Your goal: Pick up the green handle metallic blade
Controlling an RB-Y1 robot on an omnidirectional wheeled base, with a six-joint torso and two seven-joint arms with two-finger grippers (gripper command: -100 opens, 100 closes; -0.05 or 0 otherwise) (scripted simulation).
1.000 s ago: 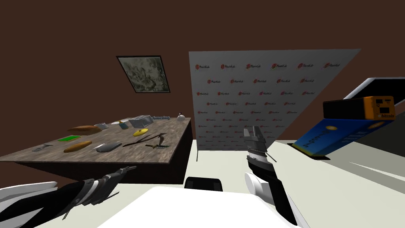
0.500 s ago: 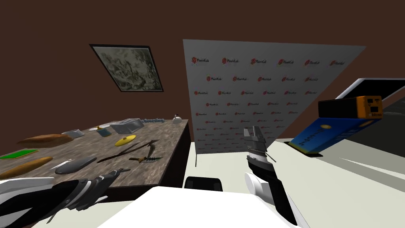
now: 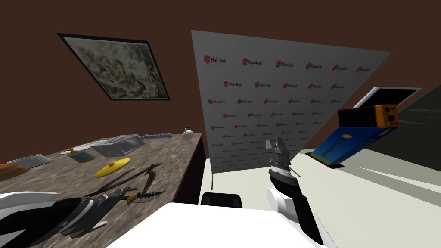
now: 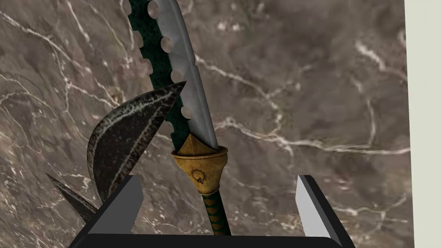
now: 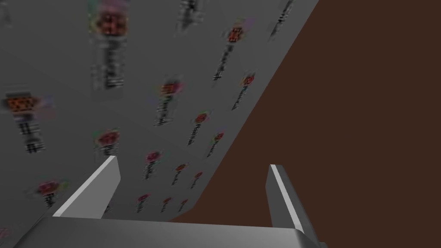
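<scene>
Left gripper (image 4: 218, 183) spread over green-handled knife (image 4: 196, 99) on table (image 4: 323, 86) — not grasped yet; closing, lifting remain. Right gripper (image 5: 191, 170) spread, idle.

Green-handled knife (image 4: 199, 165) with ochre guard, silver blade, brown white-veined table (image 4: 327, 77), yellow disc (image 3: 112, 167)

Left gripper (image 4: 217, 180) fingers spread; right gripper (image 5: 192, 163) likewise

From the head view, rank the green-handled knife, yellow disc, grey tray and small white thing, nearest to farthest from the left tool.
1. green-handled knife: handle between the fingers of the open left tool, at the table's near edge.
2. yellow disc: mid-table, beyond the knife.
3. grey tray: farther back.
4. small white thing: far corner.
</scene>
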